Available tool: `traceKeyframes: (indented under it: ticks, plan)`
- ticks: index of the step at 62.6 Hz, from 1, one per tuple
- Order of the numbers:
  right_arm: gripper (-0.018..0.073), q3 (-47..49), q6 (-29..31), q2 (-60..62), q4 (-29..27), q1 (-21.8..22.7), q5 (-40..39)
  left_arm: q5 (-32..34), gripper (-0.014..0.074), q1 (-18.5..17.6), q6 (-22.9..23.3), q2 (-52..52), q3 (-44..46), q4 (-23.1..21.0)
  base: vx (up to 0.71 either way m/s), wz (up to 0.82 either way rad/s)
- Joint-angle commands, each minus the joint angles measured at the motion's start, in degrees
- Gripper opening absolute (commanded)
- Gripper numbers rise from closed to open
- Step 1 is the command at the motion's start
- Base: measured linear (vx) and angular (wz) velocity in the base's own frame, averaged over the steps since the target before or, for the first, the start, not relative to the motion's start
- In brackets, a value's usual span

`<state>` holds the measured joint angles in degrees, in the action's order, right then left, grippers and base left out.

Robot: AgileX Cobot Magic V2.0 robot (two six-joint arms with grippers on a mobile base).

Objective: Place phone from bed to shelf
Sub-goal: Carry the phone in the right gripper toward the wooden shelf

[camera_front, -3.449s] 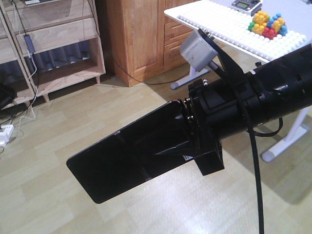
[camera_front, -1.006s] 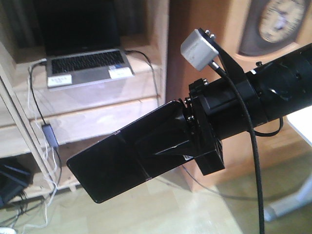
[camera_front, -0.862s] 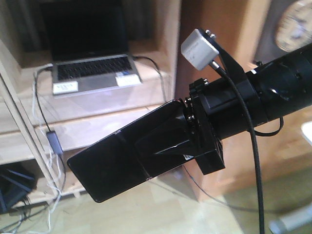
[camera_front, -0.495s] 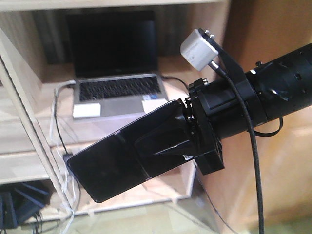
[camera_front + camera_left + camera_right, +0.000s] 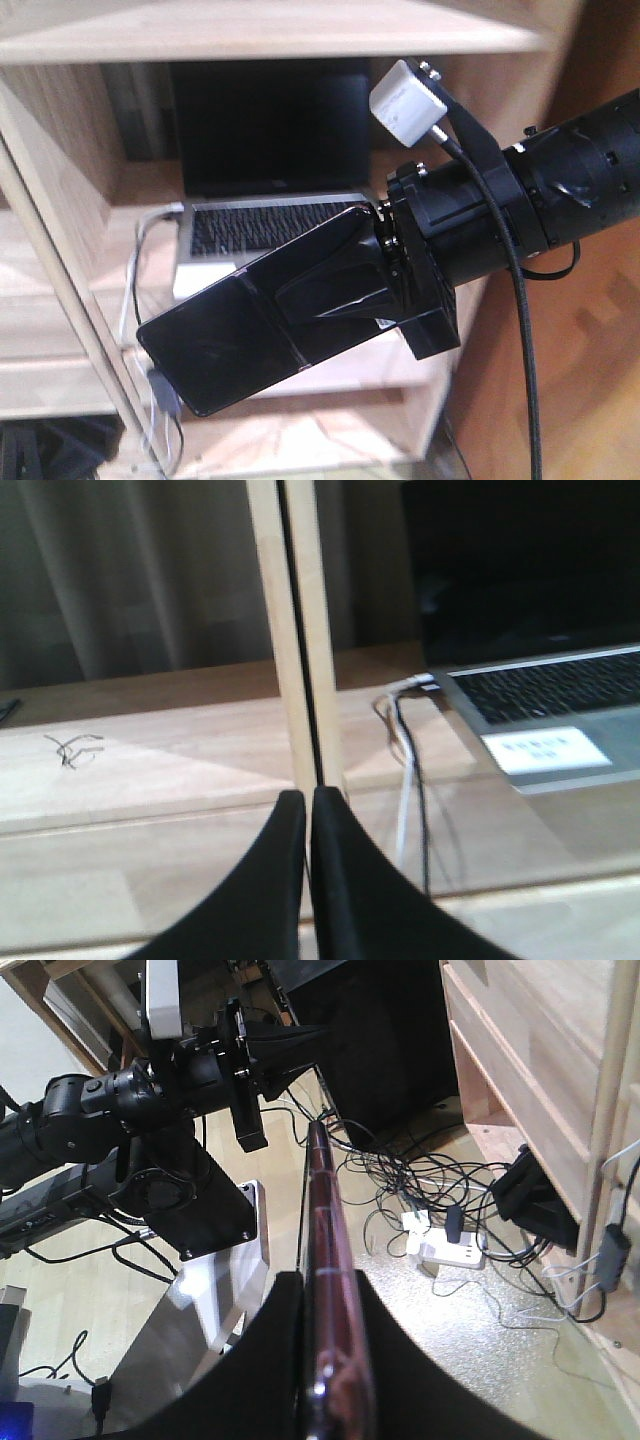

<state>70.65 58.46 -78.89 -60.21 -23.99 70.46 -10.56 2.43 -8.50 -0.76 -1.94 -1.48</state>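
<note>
The phone (image 5: 240, 335), a glossy black slab with a seam across its middle, is held on edge in the air by my right gripper (image 5: 335, 300), which is shut on its near end. Behind it stands the wooden shelf (image 5: 60, 390) unit. In the right wrist view the phone (image 5: 325, 1210) is edge-on with its pinkish rim between the fingers (image 5: 280, 1360). My left gripper (image 5: 308, 815) is shut on nothing and faces the shelf board (image 5: 150, 770) at an upright post (image 5: 295, 630). The bed is out of view.
An open grey laptop (image 5: 260, 225) sits on the shelf behind the phone, with cables hanging at its left; it is also at the right as the laptop (image 5: 540, 690). A power strip (image 5: 445, 1250) and tangled cables lie on the floor. The left arm (image 5: 150, 1080) shows at the upper left.
The background has shifted from bare floor to the shelf unit, and the laptop shelf has grown closer and moved right behind the phone. The right gripper has kept hold of the phone throughout.
</note>
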Motion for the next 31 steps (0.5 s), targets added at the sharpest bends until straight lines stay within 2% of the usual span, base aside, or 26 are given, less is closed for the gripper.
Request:
traceKeyframes:
  ticks: [1,31]
  plan:
    - [-0.0002,1.44,0.25,1.92,-4.9,0.12,2.79,4.15,0.0001,-0.2,0.33,-0.77,1.22,-0.52,0.21,0.12]
    - [-0.0002,1.44,0.25,1.92,-4.9,0.12,2.79,4.15,0.0001,-0.2,0.33,-0.77,1.22,-0.52,0.18,0.04]
